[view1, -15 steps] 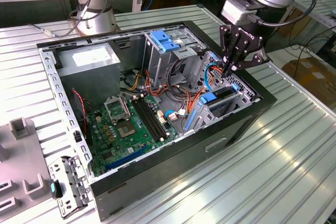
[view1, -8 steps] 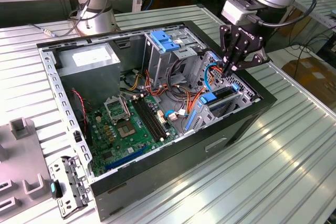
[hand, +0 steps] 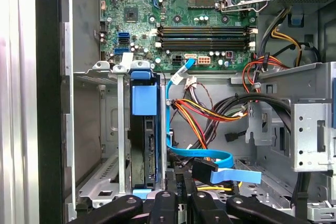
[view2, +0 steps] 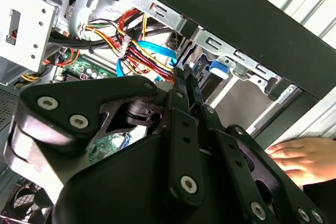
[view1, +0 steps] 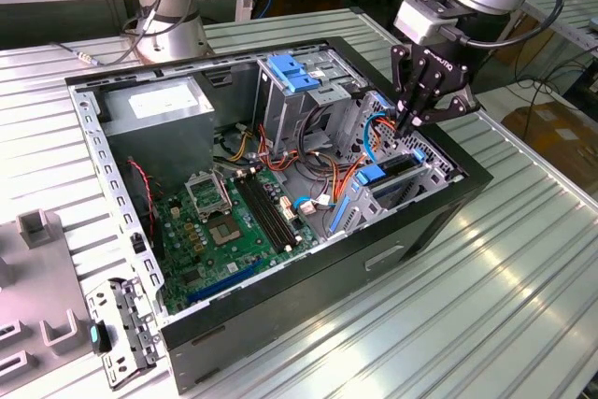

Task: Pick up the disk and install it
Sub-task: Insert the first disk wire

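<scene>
The disk (view1: 392, 170) stands on edge in the drive cage at the front corner of the open computer case (view1: 448, 198), on the exterior view's right. Its blue plastic tab (hand: 144, 99) and dark side (hand: 148, 150) show between the cage's metal rails in the first wrist view; the second wrist view shows the blue tab (view2: 218, 69). My gripper (view1: 408, 124) hangs just above the cage beside the disk, tips down, fingers nearly shut, most likely with something thin between them. The black fingers (view2: 182, 85) point at the cage, close to the blue and orange cables.
A light-blue data cable (hand: 202, 156) and orange-red wire bundles (hand: 205, 116) lie right by the fingertips. The case also holds the motherboard (view1: 224, 221), a grey power supply (view1: 154, 114) and a light-blue bracket (view1: 294, 72). A person's hand (view2: 307, 158) rests outside the case wall.
</scene>
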### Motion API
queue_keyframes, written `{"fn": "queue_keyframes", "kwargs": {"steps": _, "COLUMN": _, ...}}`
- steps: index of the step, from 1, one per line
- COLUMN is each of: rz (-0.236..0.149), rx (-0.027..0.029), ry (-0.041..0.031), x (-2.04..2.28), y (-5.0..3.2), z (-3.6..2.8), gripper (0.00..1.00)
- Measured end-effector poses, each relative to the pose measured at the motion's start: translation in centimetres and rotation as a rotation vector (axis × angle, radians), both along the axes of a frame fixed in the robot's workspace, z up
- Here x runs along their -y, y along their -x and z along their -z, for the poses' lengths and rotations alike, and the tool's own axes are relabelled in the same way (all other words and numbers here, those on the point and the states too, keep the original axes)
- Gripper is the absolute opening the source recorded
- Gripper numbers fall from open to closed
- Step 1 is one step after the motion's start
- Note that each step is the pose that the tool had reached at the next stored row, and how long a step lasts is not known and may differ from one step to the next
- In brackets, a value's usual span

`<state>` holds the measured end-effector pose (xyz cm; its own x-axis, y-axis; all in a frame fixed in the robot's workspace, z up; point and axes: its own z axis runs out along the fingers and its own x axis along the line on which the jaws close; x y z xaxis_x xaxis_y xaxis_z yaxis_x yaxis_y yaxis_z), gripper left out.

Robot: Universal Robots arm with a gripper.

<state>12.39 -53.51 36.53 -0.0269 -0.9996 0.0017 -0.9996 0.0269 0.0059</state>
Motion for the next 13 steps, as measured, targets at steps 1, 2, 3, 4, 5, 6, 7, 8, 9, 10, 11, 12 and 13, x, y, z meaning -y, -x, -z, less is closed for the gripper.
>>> {"fn": "queue_keyframes", "kwargs": {"steps": 1, "rz": 0.0, "rx": 0.0001, "ry": -0.0017, "x": 0.08, "y": 0.06, "z": 0.04, "gripper": 0.16}}
{"fn": "queue_keyframes", "kwargs": {"steps": 2, "rz": 0.0, "rx": 0.0, "ry": -0.0032, "x": 0.34, "y": 0.08, "z": 0.16, "gripper": 0.16}}
{"fn": "queue_keyframes", "kwargs": {"steps": 3, "rz": 0.001, "rx": 0.0, "ry": -0.0034, "x": 0.59, "y": 0.09, "z": 0.25, "gripper": 0.16}}
{"fn": "queue_keyframes", "kwargs": {"steps": 4, "rz": 0.001, "rx": 0.0, "ry": -0.0037, "x": 0.83, "y": 0.09, "z": 0.32, "gripper": 0.16}}
{"fn": "queue_keyframes", "kwargs": {"steps": 5, "rz": 0.001, "rx": 0.0, "ry": -0.0059, "x": 1.31, "y": 0.11, "z": 0.39, "gripper": 0.16}}
{"fn": "queue_keyframes", "kwargs": {"steps": 6, "rz": 0.001, "rx": 0.0, "ry": -0.0112, "x": 1.9, "y": 0.26, "z": 0.48, "gripper": 0.16}}
{"fn": "queue_keyframes", "kwargs": {"steps": 7, "rz": 0.001, "rx": 0.0001, "ry": -0.0138, "x": 2.12, "y": 0.39, "z": 0.53, "gripper": 0.16}}
{"fn": "queue_keyframes", "kwargs": {"steps": 8, "rz": -0.001, "rx": 0.0001, "ry": -0.015, "x": 2.27, "y": 0.5, "z": 0.57, "gripper": 0.16}}
{"fn": "queue_keyframes", "kwargs": {"steps": 9, "rz": -0.006, "rx": 0.0, "ry": -0.0157, "x": 2.42, "y": 0.67, "z": 0.64, "gripper": 0.16}}
{"fn": "queue_keyframes", "kwargs": {"steps": 10, "rz": -0.014, "rx": -0.0001, "ry": -0.0159, "x": 2.48, "y": 0.84, "z": 0.71, "gripper": 0.16}}
{"fn": "queue_keyframes", "kwargs": {"steps": 11, "rz": -0.022, "rx": -0.0001, "ry": -0.0158, "x": 2.48, "y": 0.88, "z": 0.76, "gripper": 0.16}}
{"fn": "queue_keyframes", "kwargs": {"steps": 12, "rz": -0.024, "rx": -0.0001, "ry": -0.0159, "x": 2.49, "y": 0.88, "z": 0.8, "gripper": 0.16}}
{"fn": "queue_keyframes", "kwargs": {"steps": 13, "rz": -0.027, "rx": -0.0002, "ry": -0.0159, "x": 2.49, "y": 0.89, "z": 0.83, "gripper": 0.16}}
